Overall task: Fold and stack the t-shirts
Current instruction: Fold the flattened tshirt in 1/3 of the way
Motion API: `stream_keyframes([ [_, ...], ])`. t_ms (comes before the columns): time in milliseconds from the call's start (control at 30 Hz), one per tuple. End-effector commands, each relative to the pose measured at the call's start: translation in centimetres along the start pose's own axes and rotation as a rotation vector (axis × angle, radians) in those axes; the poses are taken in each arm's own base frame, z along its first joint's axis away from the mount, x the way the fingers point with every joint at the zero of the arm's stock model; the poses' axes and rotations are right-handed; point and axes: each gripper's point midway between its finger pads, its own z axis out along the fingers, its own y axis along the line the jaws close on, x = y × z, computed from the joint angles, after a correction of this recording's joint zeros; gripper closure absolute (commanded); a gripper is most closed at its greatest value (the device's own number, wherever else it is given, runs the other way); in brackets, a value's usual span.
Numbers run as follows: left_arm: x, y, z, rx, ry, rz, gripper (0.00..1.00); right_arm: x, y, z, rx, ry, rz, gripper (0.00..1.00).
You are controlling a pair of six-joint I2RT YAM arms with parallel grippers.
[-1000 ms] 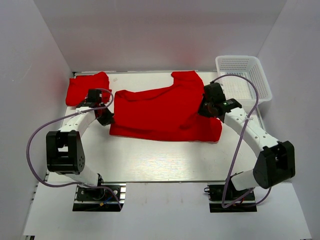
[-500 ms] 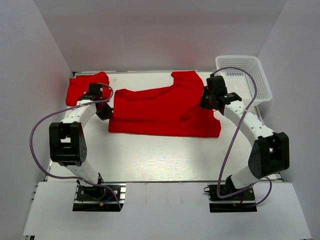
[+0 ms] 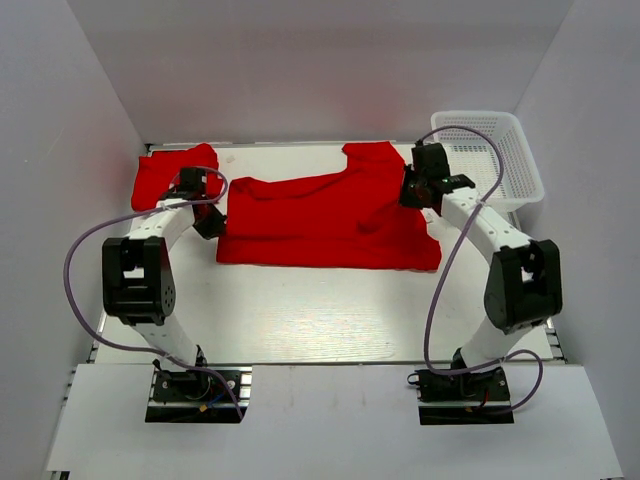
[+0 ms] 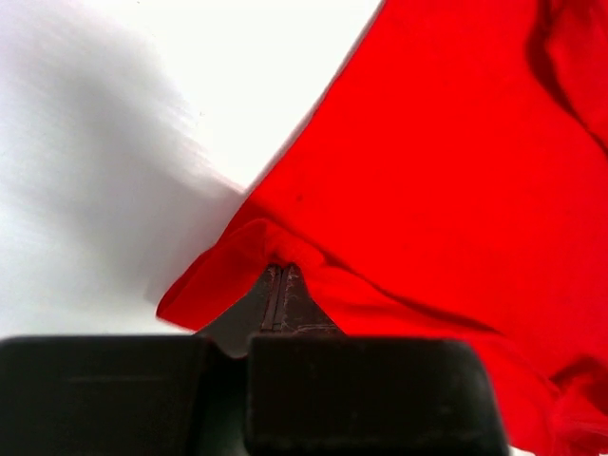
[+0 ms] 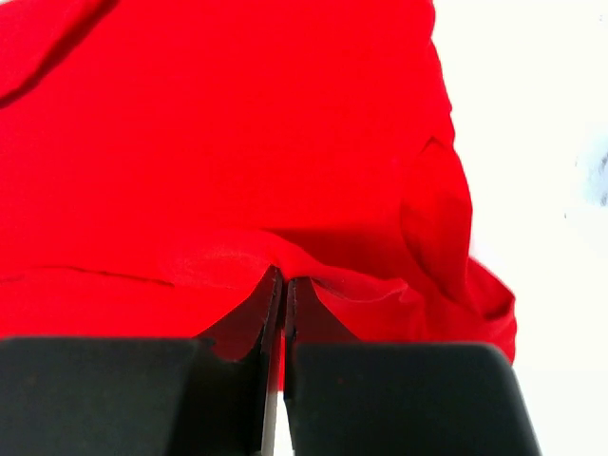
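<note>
**Two tools, one shirt: both ends pinched**

Two grips on the same garment. The wide bright red short-sleeved cloth t-shirt point(image 3: 320, 220) lies spread across the middle of the white counter point(image 3: 320, 315), with one sleeve pointing toward the far wall.

- **Left tool** point(image 3: 213, 228): sits at the shirt's left edge. Its wrist view shows the fingers point(image 4: 274, 299) pressed together, with a tented fold of red fabric caught between them.
- **Right tool** point(image 3: 407, 192): sits at the opposite end, just below that sleeve. Its jaws are likewise narrowed to a slit on a raised ridge of cloth.

Reading of the hold: pinching opposite ends lets the two arms hold the cloth taut between them. That way it can be pulled flat or lifted as one sheet rather than bunching. From above I cannot tell whether the shirt is a single layer or already doubled once. The lower edge looks straight, the upper one uneven. My judgement is that the folding of this shirt is at an early stage.

A smaller bright red cloth bundle point(image 3: 165, 180) rests at the far left corner, beyond the left arm. The arm hides whether it touches the spread shirt. It is probably a finished shirt, parked there as the base of the stack.

A white plastic mesh basket point(image 3: 528, 152) stands at the far right corner, just behind the right arm.
</note>
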Motion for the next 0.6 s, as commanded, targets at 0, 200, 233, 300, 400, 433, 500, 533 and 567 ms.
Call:
stream_keyframes([
  [0, -1.0, -0.3, 0.8, 0.001, -0.021, 0.004, 1.0, -2.7, 0.5, 1.7, -0.016, -0.049, -0.04, 1.0],
  [200, -1.0, -0.1, 2.1, -0.015, -0.016, 0.004, 0.3, -3.0, 0.5, 5.8, -0.007, -0.004, -0.064, 0.99],
  [233, -1.4, -0.5, 1.9, -0.007, -0.025, 0.004, 0.2, -2.7, 0.4, 6.5, 0.003, 0.005, -0.072, 0.91],
  [300, -1.6, -0.3, 1.4, -0.02, -0.028, 0.004, 0.01, -4.2, 0.3, 7.0, 0.025, -0.022, -0.079, 0.8],
  [400, -3.0, -1.0, 0.4, -0.017, -0.067, 0.017, 0.01, -4.9, 1.7, 7.3, -0.036, 0.015, -0.123, 0.37],
  [433, -3.4, -1.0, 0.0, -0.017, -0.084, 0.026, 0.01, -5.3, 2.3, 7.3, -0.056, 0.016, -0.145, 0.1],
  [500, -4.1, -1.5, -1.0, -0.001, -0.104, 0.036, 0.01, -4.4, 2.7, 7.0, -0.083, 0.056, -0.161, 0.1],
  [533, -4.3, -1.6, -1.4, 0.006, -0.114, 0.045, 0.01, -3.7, 3.6, 6.3, -0.134, 0.073, -0.17, 0.1],
  [567, -4.7, -1.8, -1.9, 0.012, -0.122, 0.057, 0.01, -3.8, 3.8, 6.2, -0.152, 0.065, -0.171, 0.1],
])
